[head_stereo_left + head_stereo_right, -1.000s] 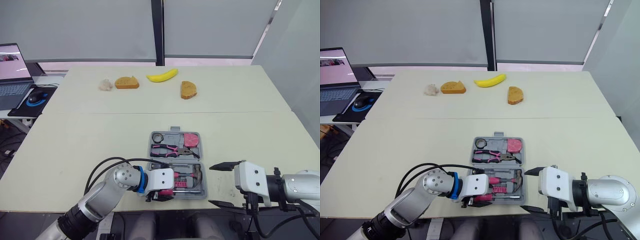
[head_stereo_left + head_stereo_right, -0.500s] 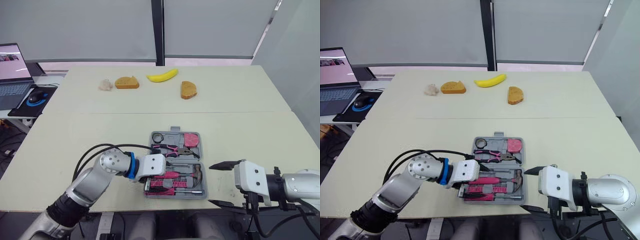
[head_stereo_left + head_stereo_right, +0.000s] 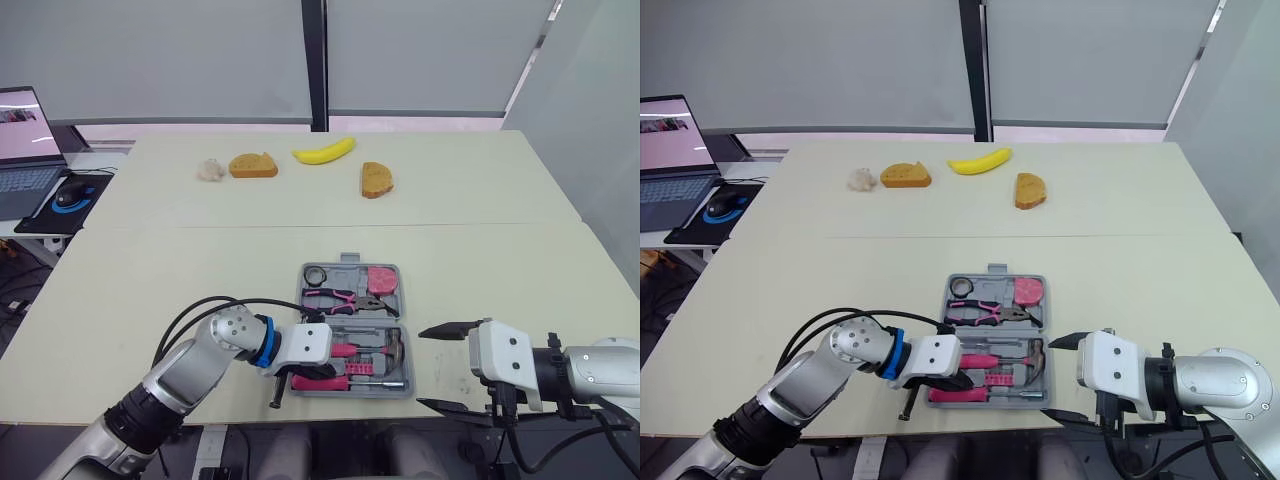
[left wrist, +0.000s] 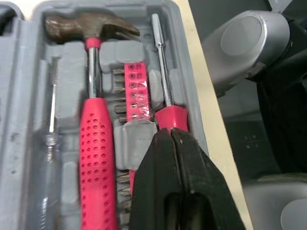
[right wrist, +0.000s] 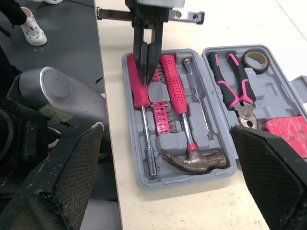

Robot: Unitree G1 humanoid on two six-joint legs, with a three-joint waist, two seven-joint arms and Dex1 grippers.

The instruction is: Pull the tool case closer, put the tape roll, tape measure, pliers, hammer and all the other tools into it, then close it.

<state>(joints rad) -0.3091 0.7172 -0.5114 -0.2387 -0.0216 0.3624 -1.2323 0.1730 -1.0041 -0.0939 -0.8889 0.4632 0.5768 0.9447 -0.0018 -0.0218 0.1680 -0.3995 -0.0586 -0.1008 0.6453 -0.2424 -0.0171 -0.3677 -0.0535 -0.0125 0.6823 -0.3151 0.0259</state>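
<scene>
- Surface [image 3: 200, 270]: at the far side, a banana [image 3: 324, 151], two bread slices [image 3: 253, 165] and a pale crumpled lump [image 3: 210, 170], all well apart from the work.
- Tool case [image 3: 352, 330]: open flat near the front edge.
  - Far half: tape roll [image 3: 316, 275], pliers [image 3: 340, 297], tape measure [image 3: 382, 279].
  - Near half: hammer [image 4: 91, 33], screwdriver [image 4: 165, 86], bit strip [image 4: 136, 88].
- Left pincer [image 4: 170, 134]: clenched, nothing between the fingers. The tips are over the screwdriver's red handle (contact cannot be told).
- Right pincer [image 3: 447, 368]: spread wide, empty, just beside the case's right end.
- Left arm: reaches in from the front left, wrist turned toward the case.
- Right arm: low along the front edge, pointing toward the case.
</scene>
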